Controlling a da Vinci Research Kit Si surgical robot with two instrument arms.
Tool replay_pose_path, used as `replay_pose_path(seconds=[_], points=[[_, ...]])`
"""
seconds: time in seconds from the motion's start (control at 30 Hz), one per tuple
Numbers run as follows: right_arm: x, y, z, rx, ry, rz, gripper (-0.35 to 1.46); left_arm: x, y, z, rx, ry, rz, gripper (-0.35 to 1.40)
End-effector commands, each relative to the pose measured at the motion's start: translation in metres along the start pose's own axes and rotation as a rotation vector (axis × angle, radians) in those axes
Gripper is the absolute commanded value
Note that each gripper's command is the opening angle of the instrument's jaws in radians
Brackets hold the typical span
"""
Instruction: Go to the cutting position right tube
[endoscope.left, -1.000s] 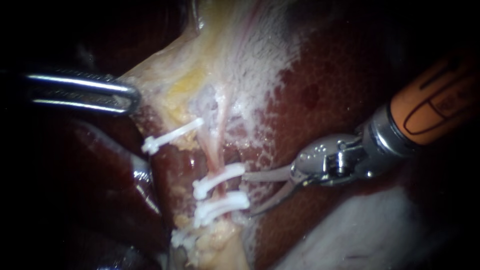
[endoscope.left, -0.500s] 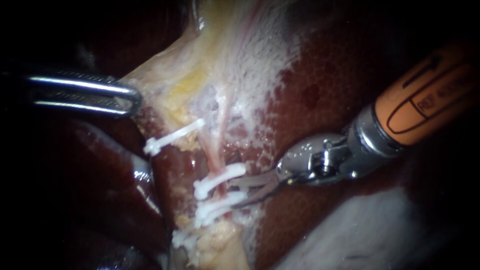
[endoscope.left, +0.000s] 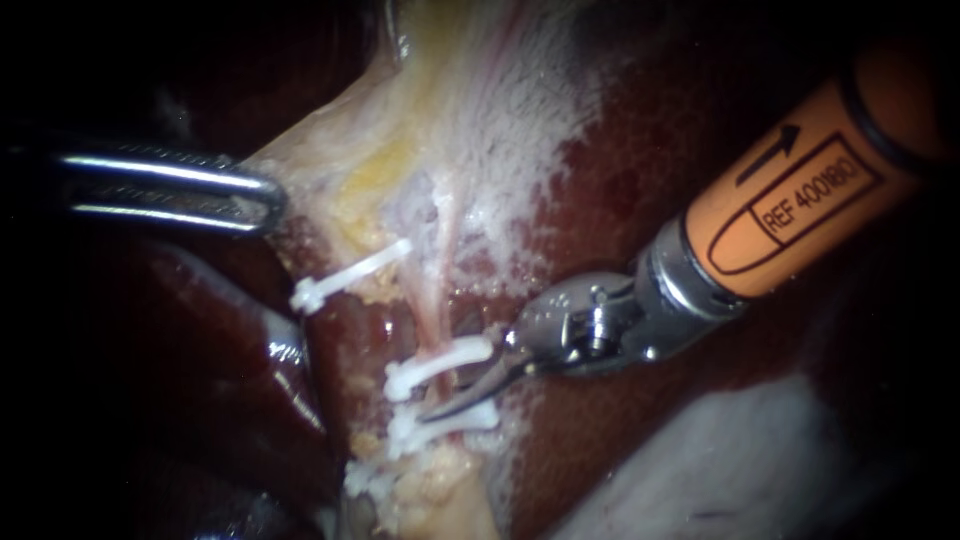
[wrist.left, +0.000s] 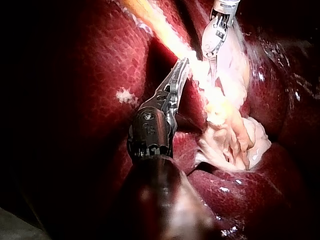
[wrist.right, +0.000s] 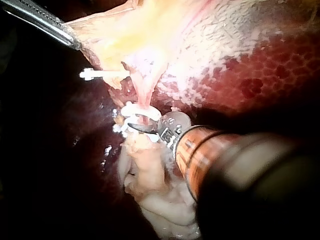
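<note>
The right instrument (endoscope.left: 600, 325)'s hand (endoscope.left: 448, 392), narrowly parted and empty, lies crosswise on the right tube (endoscope.left: 430, 325) between its two lower clips (endoscope.left: 440, 362), while the left instrument (endoscope.left: 170, 190) grips pale tissue (endoscope.left: 340, 160).

Surgical setting: wet liver (endoscope.left: 620, 180), pale tissue (endoscope.left: 400, 130), white clips (endoscope.left: 440, 362) on a tube (endoscope.left: 430, 310) at 6 o'clock, left instrument (endoscope.left: 268, 196) from 9 o'clock, right instrument (endoscope.left: 465, 385) from 2.

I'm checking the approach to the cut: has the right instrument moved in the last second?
Yes. The right instrument has advanced leftward to the clips on the tube, which stayed put.
</note>
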Motion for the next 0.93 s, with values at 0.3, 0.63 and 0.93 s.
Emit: replay_pose_path(seconds=[0.3, 0.63, 0.93], points=[[0.0, 0.0001, 0.0, -0.001, 0.0, 0.001, 0.19, 0.0, 0.0, 0.0001, -0.001, 0.0, 0.0, -0.35], [0.0, 0.0002, 0.0, 0.0, 0.0, 0.0, 0.17, 0.0002, 0.0, 0.0002, -0.001, 0.0, 0.001, -0.35], [0.0, 0.0002, 0.0, 0.0, 0.0, -0.001, 0.17, 0.0003, 0.0001, 0.0003, -0.001, 0.0, 0.001, -0.35]])
